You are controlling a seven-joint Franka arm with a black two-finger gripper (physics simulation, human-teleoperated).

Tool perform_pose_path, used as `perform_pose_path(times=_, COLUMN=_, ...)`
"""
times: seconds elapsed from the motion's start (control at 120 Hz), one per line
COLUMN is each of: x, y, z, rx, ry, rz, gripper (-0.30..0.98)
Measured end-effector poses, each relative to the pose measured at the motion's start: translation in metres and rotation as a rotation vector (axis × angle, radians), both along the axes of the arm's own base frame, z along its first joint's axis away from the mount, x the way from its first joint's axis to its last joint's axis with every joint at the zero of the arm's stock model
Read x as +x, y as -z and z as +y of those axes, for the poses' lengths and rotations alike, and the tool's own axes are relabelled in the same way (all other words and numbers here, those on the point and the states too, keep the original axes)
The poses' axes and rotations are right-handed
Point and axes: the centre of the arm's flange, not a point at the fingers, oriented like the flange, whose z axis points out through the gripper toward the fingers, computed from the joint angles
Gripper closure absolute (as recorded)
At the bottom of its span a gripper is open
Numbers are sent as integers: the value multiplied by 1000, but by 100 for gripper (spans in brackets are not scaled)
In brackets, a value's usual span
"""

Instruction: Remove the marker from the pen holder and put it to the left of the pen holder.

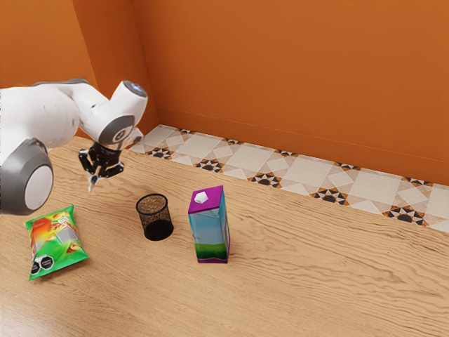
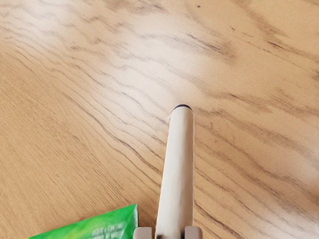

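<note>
Over the wooden table (image 1: pixel 316 281), gripping white marker (image 2: pixel 177 174) between both fingertips of black two-finger gripper (image 1: pixel 97 175); held out of black mesh pen holder (image 1: pixel 145 219), apart from its rim, toward the exterior view's upper left; pointing away from the hand with dark-edged end, over plain wood grain; near green snack bag (image 1: pixel 56 242), lying flat toward the exterior view's lower left, apart from pen holder with open wood between; much tighter between pen holder and upright purple-topped carton (image 1: pixel 209 228), close but not touching; widest from carton toward the exterior view's right; bounded along the table's far edge by patterned floor tiles (image 1: pixel 265 180), beneath orange wall (image 1: pixel 295 77).
</note>
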Motion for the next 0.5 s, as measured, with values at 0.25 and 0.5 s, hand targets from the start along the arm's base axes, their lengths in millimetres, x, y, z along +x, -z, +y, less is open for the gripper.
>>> perform_pose_path(times=0.25, x=9, y=8, z=-3, rx=-6, ry=28, rz=-60, gripper=49)
perform_pose_path(times=0.5, x=12, y=0, z=-6, rx=-59, ry=3, rz=-115, gripper=17)
